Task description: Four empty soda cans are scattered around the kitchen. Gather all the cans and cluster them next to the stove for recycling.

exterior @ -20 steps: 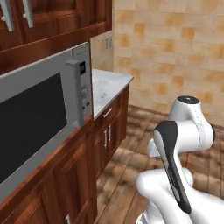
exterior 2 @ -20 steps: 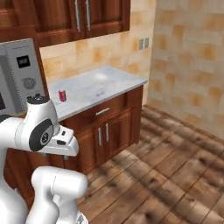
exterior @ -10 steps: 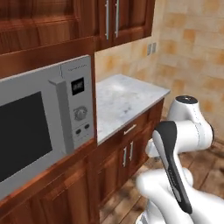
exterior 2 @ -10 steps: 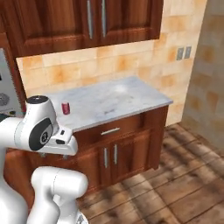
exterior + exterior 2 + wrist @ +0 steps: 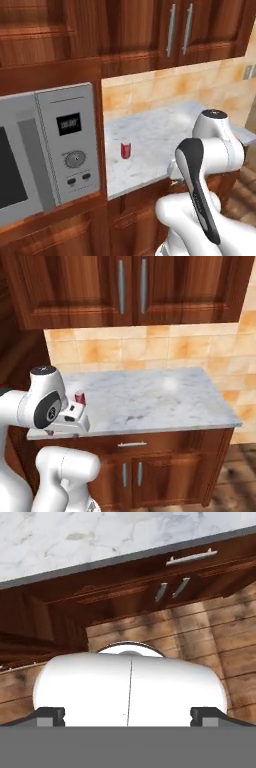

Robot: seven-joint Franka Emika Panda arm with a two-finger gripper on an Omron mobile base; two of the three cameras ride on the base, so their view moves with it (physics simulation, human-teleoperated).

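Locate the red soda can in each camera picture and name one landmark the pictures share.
Left base view: red soda can stands upright left of centre on the marble counter, right of the microwave.
Right base view: can at left, partly behind the arm.
Hand view: I cannot find it here.
Shared landmark: the marble counter.

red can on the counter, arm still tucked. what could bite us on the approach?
1. The red can stands close beside the microwave; a reach from that side could clip its housing.
2. The gripper is open but points down at the floor and cabinet drawer, so it needs a large swing up over the counter edge and might strike it.
3. The can is light and upright; a finger nudge could tip it.
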